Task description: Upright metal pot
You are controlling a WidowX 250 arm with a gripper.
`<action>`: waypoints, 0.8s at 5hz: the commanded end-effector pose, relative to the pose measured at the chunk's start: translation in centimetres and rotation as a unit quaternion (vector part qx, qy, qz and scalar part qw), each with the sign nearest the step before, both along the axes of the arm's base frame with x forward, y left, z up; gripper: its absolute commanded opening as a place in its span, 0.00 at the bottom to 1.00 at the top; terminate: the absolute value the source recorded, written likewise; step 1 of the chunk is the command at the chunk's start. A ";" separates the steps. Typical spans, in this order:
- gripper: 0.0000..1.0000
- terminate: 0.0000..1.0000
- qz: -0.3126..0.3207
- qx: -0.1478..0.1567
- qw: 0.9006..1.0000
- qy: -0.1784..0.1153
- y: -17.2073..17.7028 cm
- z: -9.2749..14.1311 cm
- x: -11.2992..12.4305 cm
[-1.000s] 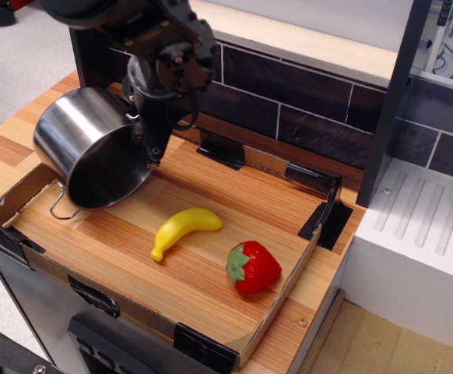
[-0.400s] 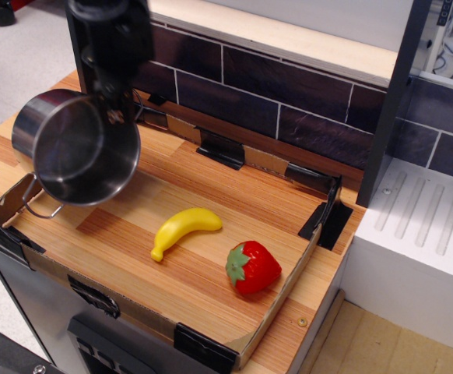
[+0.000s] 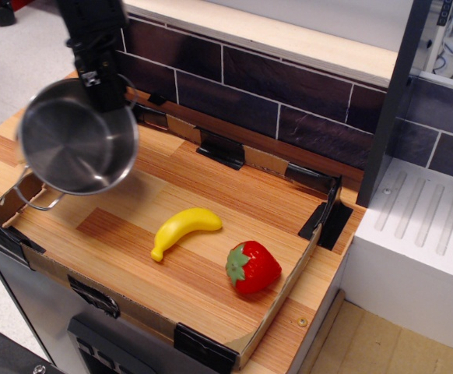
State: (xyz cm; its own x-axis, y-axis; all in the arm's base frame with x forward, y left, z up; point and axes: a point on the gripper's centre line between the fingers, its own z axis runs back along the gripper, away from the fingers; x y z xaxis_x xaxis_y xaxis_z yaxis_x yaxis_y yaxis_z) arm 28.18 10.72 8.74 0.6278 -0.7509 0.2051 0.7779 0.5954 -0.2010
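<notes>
The metal pot is shiny steel and hangs above the left end of the wooden tray, its open mouth tilted up toward the camera. One wire loop handle hangs at its lower left rim. My gripper is black, comes down from the top left, and is shut on the pot's far rim. Its fingertips are partly hidden by the rim.
A yellow toy banana and a red toy strawberry lie on the wooden board inside a low cardboard wall. A dark tiled wall runs behind. A white ribbed drainer stands at the right.
The pot has turned from lying on its side with the mouth facing right and down to mouth facing upward. The arm has swung left and risen, lifting the pot.
</notes>
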 end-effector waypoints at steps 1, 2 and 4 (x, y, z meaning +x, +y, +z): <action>0.00 0.00 -0.052 -0.072 0.996 -0.023 -3.0 1.4 0.0; 0.00 0.00 -0.058 -0.125 0.990 0.000 -5.2 1.3 -0.4; 0.00 0.00 -0.038 -0.105 0.994 -0.004 -4.3 -0.8 -0.3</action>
State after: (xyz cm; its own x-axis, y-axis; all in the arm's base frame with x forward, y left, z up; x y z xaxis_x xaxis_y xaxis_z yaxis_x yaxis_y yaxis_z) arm 27.56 5.98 7.16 0.5858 -0.7264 0.3596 0.8068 0.4805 -0.3438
